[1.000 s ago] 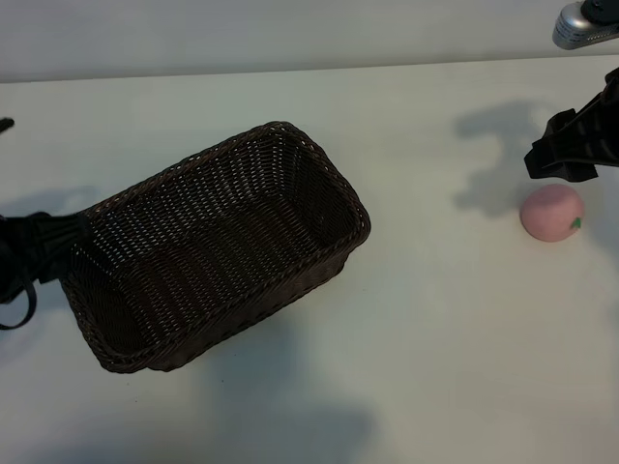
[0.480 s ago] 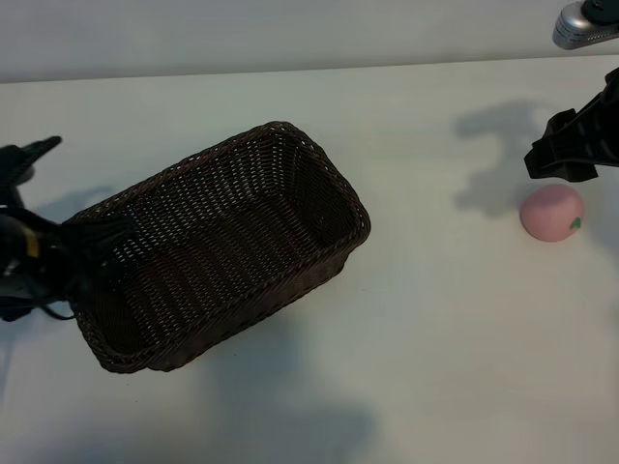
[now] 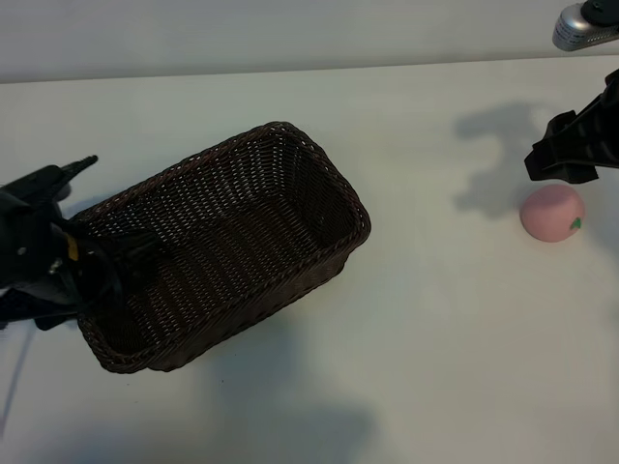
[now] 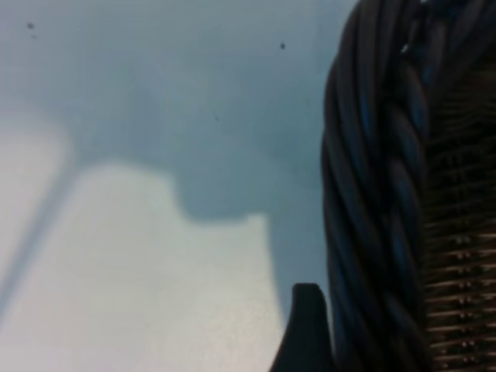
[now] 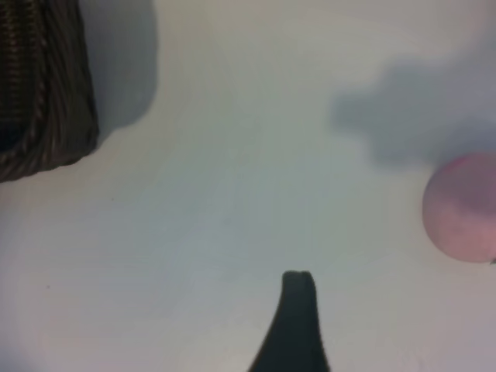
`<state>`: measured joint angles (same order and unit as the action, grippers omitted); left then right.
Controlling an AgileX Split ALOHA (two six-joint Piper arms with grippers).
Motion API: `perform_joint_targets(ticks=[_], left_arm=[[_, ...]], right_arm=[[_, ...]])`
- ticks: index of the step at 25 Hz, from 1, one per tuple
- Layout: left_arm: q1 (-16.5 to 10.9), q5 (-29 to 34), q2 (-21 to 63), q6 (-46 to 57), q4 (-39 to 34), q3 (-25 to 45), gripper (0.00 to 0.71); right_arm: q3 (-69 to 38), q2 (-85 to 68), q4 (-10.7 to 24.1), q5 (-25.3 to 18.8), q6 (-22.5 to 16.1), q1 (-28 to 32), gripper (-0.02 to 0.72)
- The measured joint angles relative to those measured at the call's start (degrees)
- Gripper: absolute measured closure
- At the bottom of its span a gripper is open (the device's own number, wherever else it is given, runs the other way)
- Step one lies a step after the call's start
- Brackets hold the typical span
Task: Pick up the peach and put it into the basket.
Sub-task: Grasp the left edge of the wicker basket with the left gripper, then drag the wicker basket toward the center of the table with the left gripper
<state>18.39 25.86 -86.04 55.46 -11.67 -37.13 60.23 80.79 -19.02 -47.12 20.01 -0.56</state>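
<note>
Fingers of the left hand stand spread astride the basket rim, right hand spread near the peach.

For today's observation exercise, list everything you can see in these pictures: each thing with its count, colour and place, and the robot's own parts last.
basket: one, dark brown wicker, left of centre on the table, nothing in it.
peach: one, pale pink with a small green mark, on the table at the far right, well apart from the basket.
table: one, white, under everything.
metal object: one, silver-grey, top right corner, cut off by the picture's edge.
left gripper: one, black, open, at the basket's left end by its rim.
right gripper: one, black, open, just above the peach, not holding it.
</note>
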Motion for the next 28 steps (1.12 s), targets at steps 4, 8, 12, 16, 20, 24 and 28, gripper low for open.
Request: perform_joint_targets(ticks=[4,8,12,16,20,24,28], left_arm=[[0.0,-1.3,-2.3,0.0,0.2,0.1,0.115],[0.0,-2.3,-2.8,0.0,0.6,0.4,0.115],[0.0,-3.0,-2.8,0.0,0.7,0.4,0.131],[0.0,-3.0,-2.8,0.2,0.8,0.5,0.254],[0.0,-3.3,-2.8,0.2,0.7,0.5,0.436],[0.0,-4.2,-2.8,0.4,0.7,0.5,0.485],[0.0,-4.2,-2.8,0.4,0.7,0.5,0.485]], right_arm=[[0.0,0.0,0.0,0.0,0.0,0.0,0.109],[0.0,0.0,0.0,0.0,0.0,0.0,0.109],[0.0,0.0,0.0,0.0,0.0,0.0,0.109],[0.0,0.0,0.0,0.0,0.0,0.0,0.109],[0.0,0.0,0.0,0.0,0.0,0.0,0.109],[0.0,0.0,0.0,0.0,0.0,0.0,0.109],[0.0,0.0,0.0,0.0,0.0,0.0,0.109]])
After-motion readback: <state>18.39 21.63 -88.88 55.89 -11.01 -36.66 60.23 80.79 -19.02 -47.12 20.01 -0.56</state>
